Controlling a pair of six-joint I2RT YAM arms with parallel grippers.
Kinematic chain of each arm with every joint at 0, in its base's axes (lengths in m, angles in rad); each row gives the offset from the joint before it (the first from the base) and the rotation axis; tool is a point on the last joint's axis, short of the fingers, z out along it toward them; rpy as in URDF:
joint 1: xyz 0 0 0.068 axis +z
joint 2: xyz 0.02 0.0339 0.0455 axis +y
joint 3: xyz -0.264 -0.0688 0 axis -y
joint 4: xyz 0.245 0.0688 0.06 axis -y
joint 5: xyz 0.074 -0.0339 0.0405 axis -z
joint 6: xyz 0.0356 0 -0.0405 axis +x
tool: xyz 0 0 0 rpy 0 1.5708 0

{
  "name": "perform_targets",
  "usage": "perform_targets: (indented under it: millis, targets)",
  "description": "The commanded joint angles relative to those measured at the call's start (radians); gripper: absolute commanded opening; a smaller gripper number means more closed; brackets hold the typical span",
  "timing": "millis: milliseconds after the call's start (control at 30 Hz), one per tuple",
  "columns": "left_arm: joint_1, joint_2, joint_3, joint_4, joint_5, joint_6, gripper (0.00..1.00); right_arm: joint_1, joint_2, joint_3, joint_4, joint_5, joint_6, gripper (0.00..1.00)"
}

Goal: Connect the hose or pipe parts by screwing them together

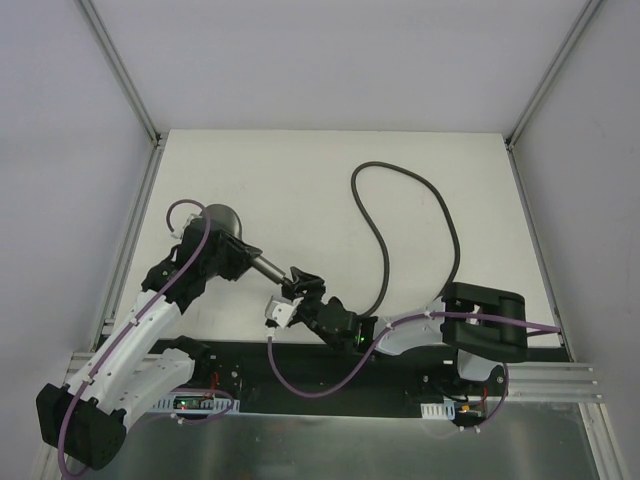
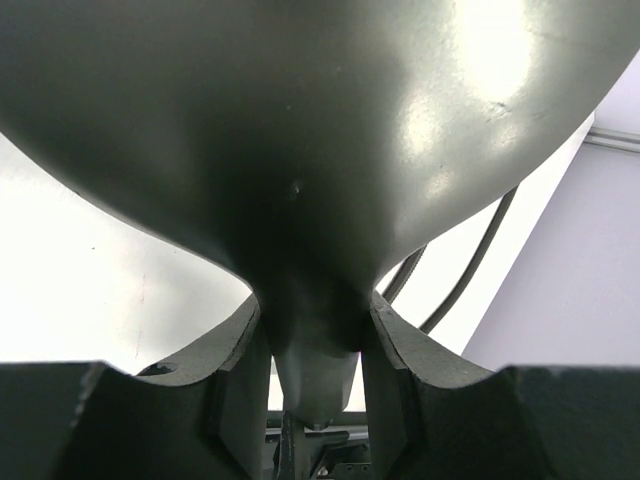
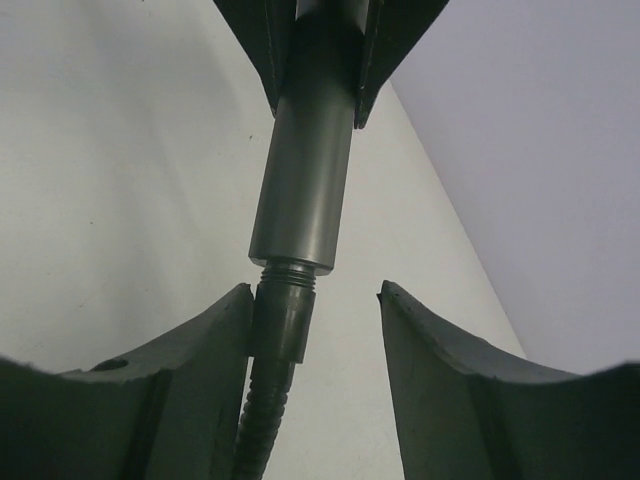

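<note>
**Item 1: shower head [image 1: 222, 220], count one.** Dark grey. Your left claw [image 1: 240, 258] is clamped on it where the handle [image 1: 265, 265] meets the head, and holds it clear of the desk [image 1: 300, 170]. The handle points toward the right arm. This grip looks meant to keep the part from turning while the other side is screwed on.

**Item 2: hose [image 1: 385, 240], count one.** Dark grey and flexible, it lies in a wide loop across the desk. The slack probably lets the near end twist freely. One end fitting [image 3: 280, 320] is raised to the tip of the handle, in line with it. A band of threads [image 3: 288, 270] shows between the two, so you should judge the joint as started but not seated. The other end cannot be made out.

**Item 3: claws, count two.**
- **Left claw:** gripping the shower head, as above.
- **Right claw [image 3: 315, 295]:** its jaws are parted around the fitting. One finger [image 3: 215, 340] lies against the nut and the other stands apart, so nothing is gripped.

**Next move:** you will need a firm pinch on the nut before turning it.
</note>
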Motion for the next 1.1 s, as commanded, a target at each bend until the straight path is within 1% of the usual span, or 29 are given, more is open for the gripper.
perform_targets:
  millis: [0,67,100,167,200,233,267,300,333,367,433,467,533,567,633,667,700,767,800,833,900,933,1000,1033,1067]
  targets:
    - [-0.003,-0.008,0.056,0.011,0.032,-0.012,0.0,0.001,-0.002,0.048,0.045,-0.003,-0.033,0.47]
    - [-0.003,-0.017,0.057,0.011,0.04,-0.012,0.0,-0.002,-0.014,0.052,0.017,-0.026,-0.01,0.38]
    - [-0.004,-0.02,0.059,0.011,0.051,-0.009,0.0,-0.005,-0.018,0.05,-0.001,-0.036,0.004,0.25]
    - [-0.003,-0.025,0.062,0.013,0.061,0.004,0.0,-0.017,-0.047,0.044,-0.024,-0.085,0.061,0.15]
    - [-0.003,-0.025,0.063,0.013,0.071,0.026,0.0,-0.025,-0.061,0.039,-0.044,-0.107,0.085,0.07]
    - [-0.004,-0.025,0.063,0.019,0.077,0.042,0.0,-0.034,-0.075,0.035,-0.058,-0.136,0.157,0.04]
    - [-0.003,-0.031,0.057,0.028,0.084,0.057,0.0,-0.061,-0.107,0.024,-0.07,-0.2,0.2,0.01]
    - [-0.004,-0.031,0.045,0.046,0.097,0.082,0.0,-0.08,-0.123,0.018,-0.087,-0.236,0.245,0.01]
    - [-0.004,-0.039,0.028,0.112,0.129,0.086,0.0,-0.1,-0.138,0.009,-0.09,-0.276,0.348,0.01]
    - [-0.004,-0.06,-0.022,0.15,0.141,0.087,0.0,-0.147,-0.162,-0.008,-0.092,-0.362,0.398,0.01]
    - [-0.003,-0.088,-0.082,0.241,0.184,0.08,0.0,-0.2,-0.181,-0.02,-0.089,-0.453,0.499,0.01]
    - [-0.003,-0.115,-0.139,0.335,0.198,0.083,0.0,-0.248,-0.189,-0.027,-0.081,-0.536,0.589,0.01]
    - [-0.003,-0.135,-0.187,0.396,0.204,0.082,0.0,-0.293,-0.189,-0.039,-0.06,-0.625,0.66,0.01]
    - [-0.003,-0.152,-0.225,0.458,0.212,0.089,0.0,-0.334,-0.178,-0.04,-0.055,-0.699,0.702,0.01]
    - [-0.004,-0.161,-0.257,0.546,0.224,0.128,0.0,-0.373,-0.161,-0.059,0.012,-0.766,0.824,0.01]
    - [-0.003,-0.171,-0.291,0.586,0.238,0.143,0.0,-0.419,-0.134,-0.066,0.049,-0.837,0.873,0.01]
    - [-0.004,-0.177,-0.314,0.697,0.246,0.171,0.0,-0.44,-0.118,-0.085,0.14,-0.866,0.982,0.01]
    - [-0.003,-0.2,-0.403,0.825,0.272,0.185,0.0,-0.499,-0.057,-0.1,0.249,-0.938,1.088,0.01]
    - [-0.004,-0.206,-0.43,0.956,0.275,0.185,0.0,-0.516,-0.036,-0.108,0.358,-0.954,1.193,0.01]
    - [-0.004,-0.215,-0.476,0.997,0.272,0.186,0.0,-0.543,0.004,-0.114,0.406,-0.971,1.232,0.01]
    - [-0.004,-0.214,-0.503,1.056,0.258,0.191,0.0,-0.56,0.032,-0.114,0.484,-1.004,1.303,0.01]
    - [-0.004,-0.212,-0.513,1.073,0.253,0.194,0.0,-0.566,0.041,-0.107,0.485,-1.015,1.34,0.01]
    - [-0.003,-0.208,-0.523,1.076,0.234,0.206,0.0,-0.568,0.047,-0.096,0.483,-1.043,1.36,0.02]
    - [-0.004,-0.206,-0.527,1.073,0.226,0.205,0.0,-0.571,0.049,-0.093,0.485,-1.046,1.375,0.05]
    - [-0.004,-0.203,-0.527,1.068,0.22,0.205,0.0,-0.572,0.049,-0.091,0.483,-1.044,1.377,0.17]
